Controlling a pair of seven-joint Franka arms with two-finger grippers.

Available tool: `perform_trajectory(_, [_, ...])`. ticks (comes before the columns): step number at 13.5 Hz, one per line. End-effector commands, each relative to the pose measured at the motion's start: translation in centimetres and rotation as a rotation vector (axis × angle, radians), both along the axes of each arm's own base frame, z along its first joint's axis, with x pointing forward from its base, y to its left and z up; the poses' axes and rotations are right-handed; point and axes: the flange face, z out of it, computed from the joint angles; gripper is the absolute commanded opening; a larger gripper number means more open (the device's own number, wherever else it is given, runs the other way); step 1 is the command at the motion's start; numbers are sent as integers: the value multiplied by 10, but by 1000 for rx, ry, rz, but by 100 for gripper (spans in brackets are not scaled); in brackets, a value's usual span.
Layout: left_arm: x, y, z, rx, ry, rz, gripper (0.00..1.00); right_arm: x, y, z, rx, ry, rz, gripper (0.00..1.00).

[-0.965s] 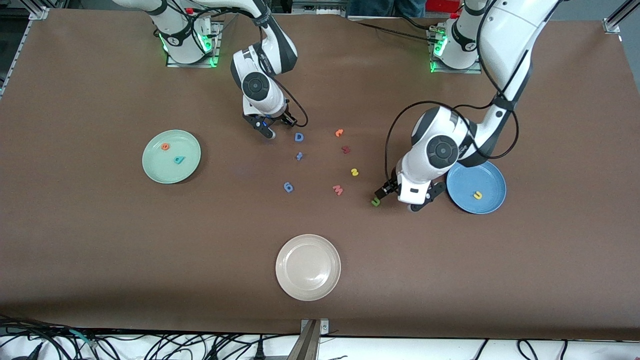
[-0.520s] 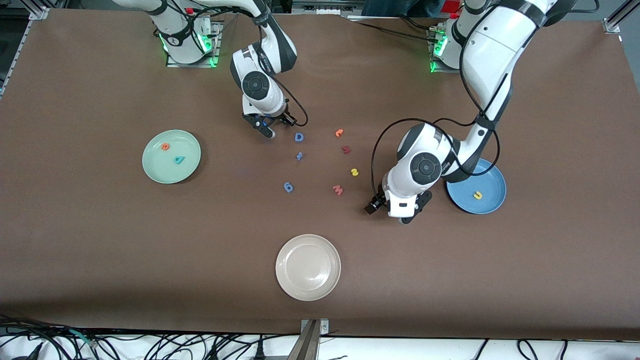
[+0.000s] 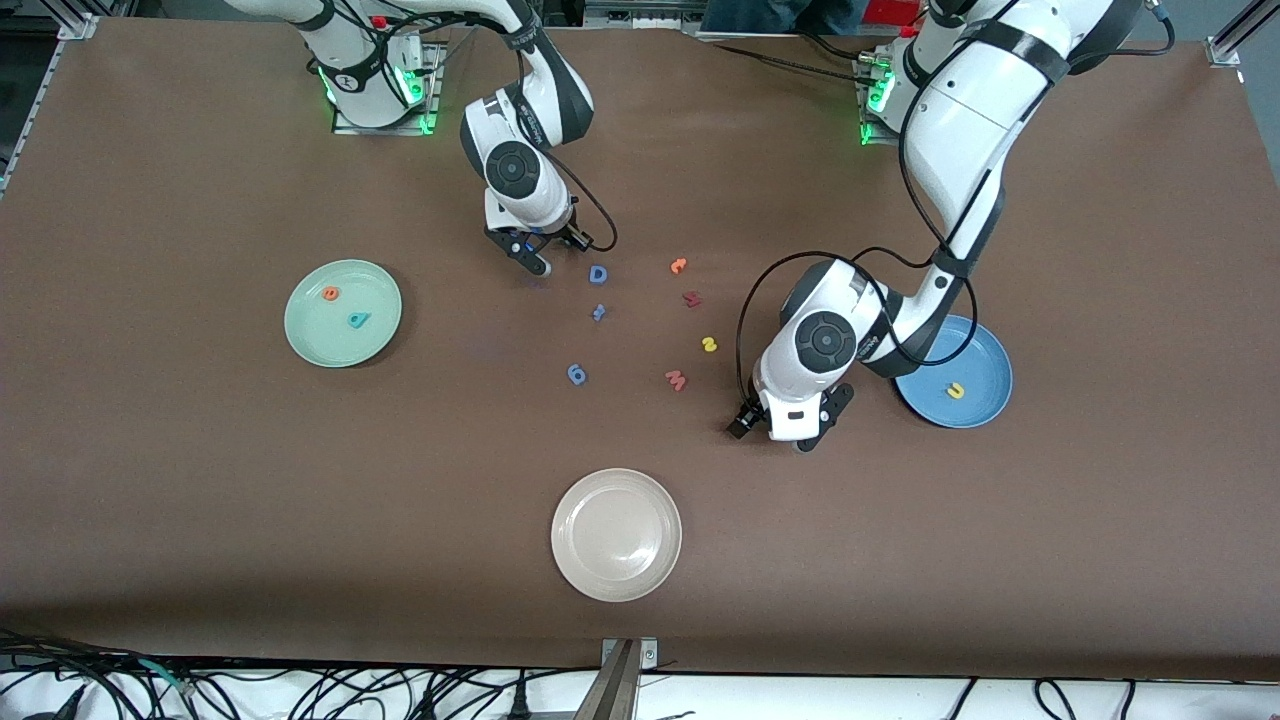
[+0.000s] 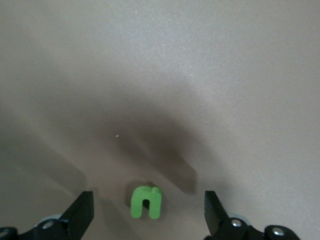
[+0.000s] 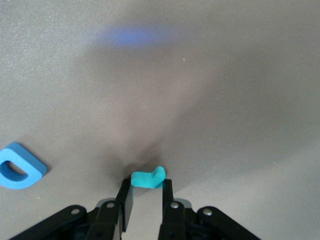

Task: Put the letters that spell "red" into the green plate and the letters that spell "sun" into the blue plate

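My right gripper (image 5: 146,183) is shut on the small teal "r" (image 5: 147,178), low at the table beside the blue capital D (image 5: 20,166); in the front view this gripper (image 3: 535,260) hides the letter. My left gripper (image 4: 148,201) is open, low over the table, with the green "n" (image 4: 146,202) lying flat between its fingers, untouched. Seen from the front, the left gripper (image 3: 772,432) covers the "n". The green plate (image 3: 320,338) holds the orange "e" (image 3: 330,293) and teal "d" (image 3: 357,320). The blue plate (image 3: 978,350) holds the yellow "u" (image 3: 956,391). The yellow "s" (image 3: 709,344) lies on the table.
Loose letters lie mid-table: blue D (image 3: 598,273), a small blue letter (image 3: 598,312), a blue one (image 3: 576,374), pink "w" (image 3: 676,380), a dark red one (image 3: 691,298), an orange one (image 3: 678,265). A white plate (image 3: 616,575) sits nearest the front camera.
The right gripper's fingers have closed onto the teal "r". The left arm has lowered and shifted slightly, coming over the green "n", which it now covers in the front view.
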Motion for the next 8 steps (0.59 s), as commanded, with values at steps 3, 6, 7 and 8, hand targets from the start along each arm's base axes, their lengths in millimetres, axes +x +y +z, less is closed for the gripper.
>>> perform_trajectory(3, [2, -10, -1, 14, -27, 17, 92, -8, -10, -5, -25, -3, 7, 20])
perform_trajectory(6, [0, -12, -4, 26, -51, 23, 73, -1, -11, 0, -18, -15, -4, 21])
perform_trajectory(7, [-3, -13, -8, 24, -49, 22, 63, 4, -12, 7, -9, -25, -14, 21])
perform_trajectory(8, [-3, -13, -8, 23, -50, 24, 51, 8, -12, 15, 3, -35, -22, 22])
